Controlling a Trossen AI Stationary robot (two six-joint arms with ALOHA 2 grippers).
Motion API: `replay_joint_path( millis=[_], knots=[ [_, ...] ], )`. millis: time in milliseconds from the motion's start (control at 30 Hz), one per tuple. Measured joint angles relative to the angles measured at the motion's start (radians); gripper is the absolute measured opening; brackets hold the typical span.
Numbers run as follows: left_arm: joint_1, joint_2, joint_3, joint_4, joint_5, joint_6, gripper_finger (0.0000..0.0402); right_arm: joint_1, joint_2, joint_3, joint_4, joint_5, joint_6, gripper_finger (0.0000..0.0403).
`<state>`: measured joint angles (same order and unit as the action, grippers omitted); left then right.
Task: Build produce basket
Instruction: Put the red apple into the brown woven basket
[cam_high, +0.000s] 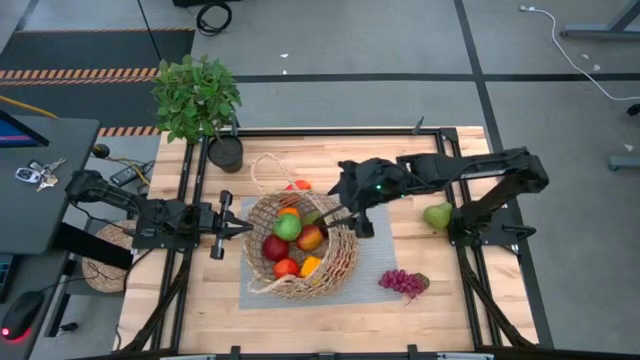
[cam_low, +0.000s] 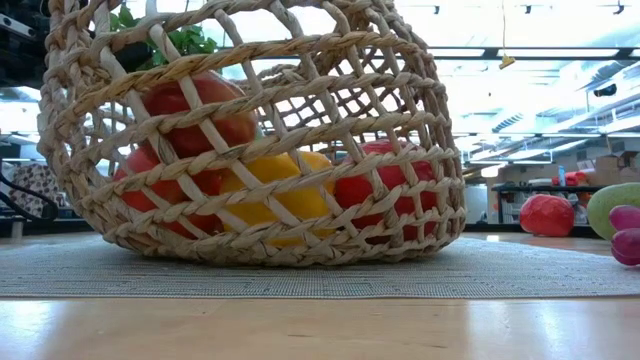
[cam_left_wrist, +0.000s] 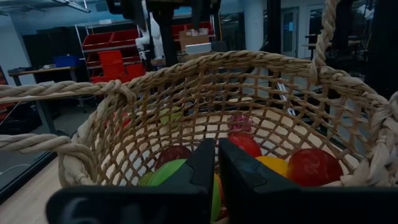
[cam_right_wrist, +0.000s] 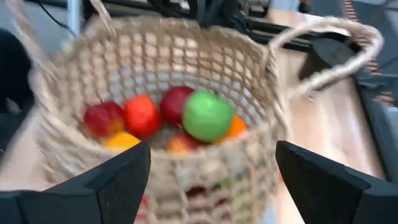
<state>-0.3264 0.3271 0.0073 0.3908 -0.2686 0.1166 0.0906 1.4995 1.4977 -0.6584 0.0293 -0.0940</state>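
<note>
The tan wicker basket (cam_high: 335, 268) stands upright on a grey mat (cam_high: 385, 255), its opening facing up. It holds several fruits, with a green apple (cam_right_wrist: 207, 116) on top. My left gripper (cam_high: 243, 228) is shut, level, with its tips at the basket's left rim (cam_left_wrist: 81, 165). My right gripper (cam_right_wrist: 212, 152) is open and empty above the basket's right rim (cam_high: 340, 218). A green pear (cam_high: 437, 215) and purple grapes (cam_high: 402, 282) lie on the table to the right of the basket. A small red-orange piece (cam_high: 298, 185) lies beyond it. My left gripper's shut fingers (cam_left_wrist: 199, 171) point level from the table's left at the basket's left rim. The fingers themselves hide the spot, so I cannot tell whether they touch the rim.
A leafy potted plant (cam_high: 197, 95) and a dark pot (cam_high: 226, 153) stand at the table's far left corner. A flat woven disc (cam_high: 105, 255) lies beside the table's left edge. The basket's thin looped handle (cam_high: 262, 170) reaches toward the far side. Bare wood lies along the near edge.
</note>
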Motion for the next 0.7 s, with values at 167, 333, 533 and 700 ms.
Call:
replay_joint_path(
  millis=[167, 333, 533, 700],
  knots=[
    [0.000, 0.000, 0.000, 0.000, 0.000, 0.000, 0.0031, -0.012, -0.098, -0.135, 0.042, 0.084, -0.033, 0.0349],
    [0.000, 0.000, 0.000, 0.000, 0.000, 0.000, 0.0036, -0.035, -0.215, -0.264, 0.003, 0.115, 0.063, 0.0349],
    [0.000, 0.000, 0.000, 0.000, 0.000, 0.000, 0.0029, -0.095, -0.311, -0.415, 0.049, 0.159, 0.168, 0.0349],
    [0.000, 0.000, 0.000, 0.000, 0.000, 0.000, 0.0031, -0.169, -0.308, -0.458, 0.062, 0.135, 0.248, 0.0349]
  ],
)
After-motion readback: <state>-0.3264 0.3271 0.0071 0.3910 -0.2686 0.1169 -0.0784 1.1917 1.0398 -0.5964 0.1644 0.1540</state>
